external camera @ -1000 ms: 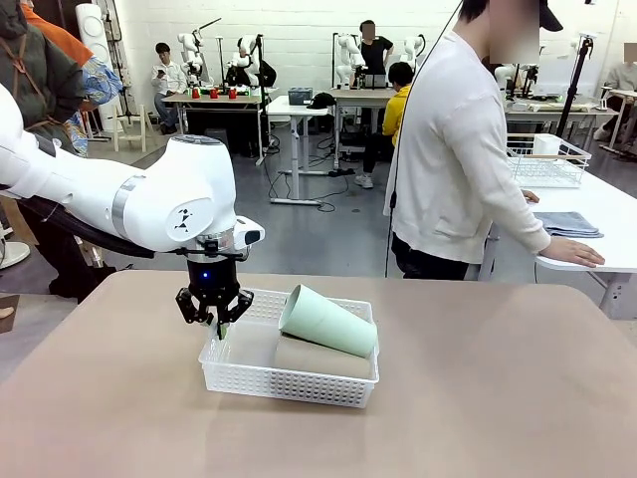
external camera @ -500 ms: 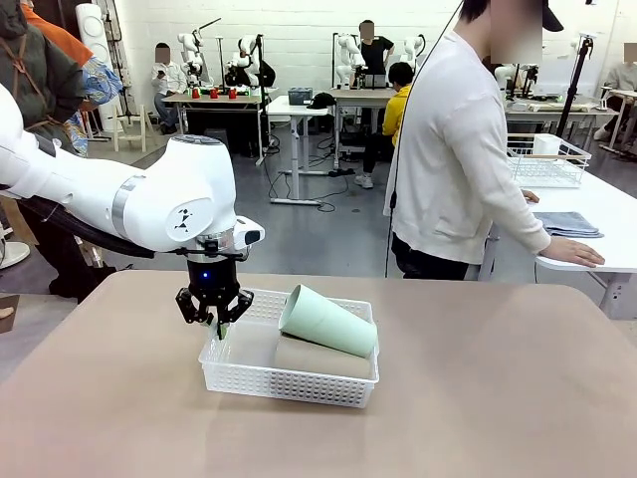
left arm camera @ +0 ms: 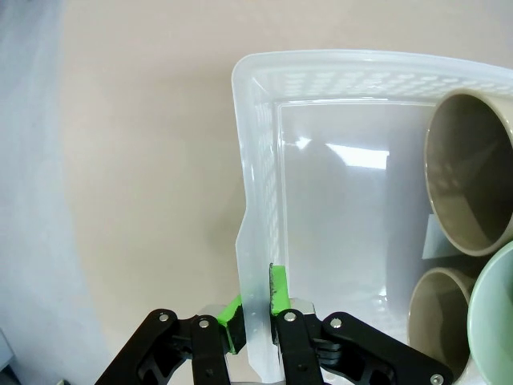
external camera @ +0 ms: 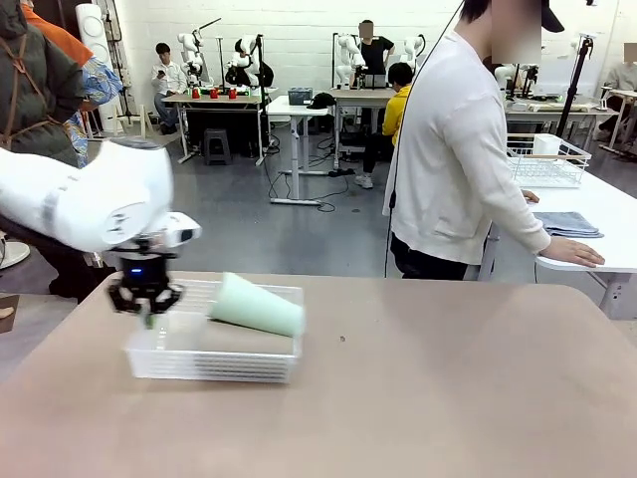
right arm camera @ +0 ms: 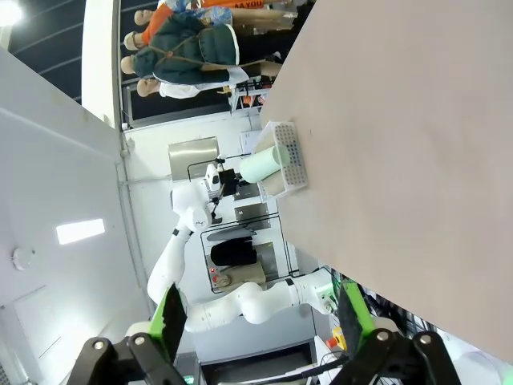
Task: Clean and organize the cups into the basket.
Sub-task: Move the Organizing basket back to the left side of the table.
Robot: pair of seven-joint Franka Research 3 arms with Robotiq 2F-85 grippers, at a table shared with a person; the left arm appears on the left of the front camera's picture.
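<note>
The left gripper pinches the white basket by its left end wall (pads on either side); any slide should stay low and level. Basket sits left of table centre, long axis left-right. The mint cup lies across the tan cups, mouth leftward. The right gripper is wide, empty.

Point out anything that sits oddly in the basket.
The mint cup lies tilted on top of the tan cups, poking above the basket rim rather than nested. The left gripper pinches the basket wall.
</note>
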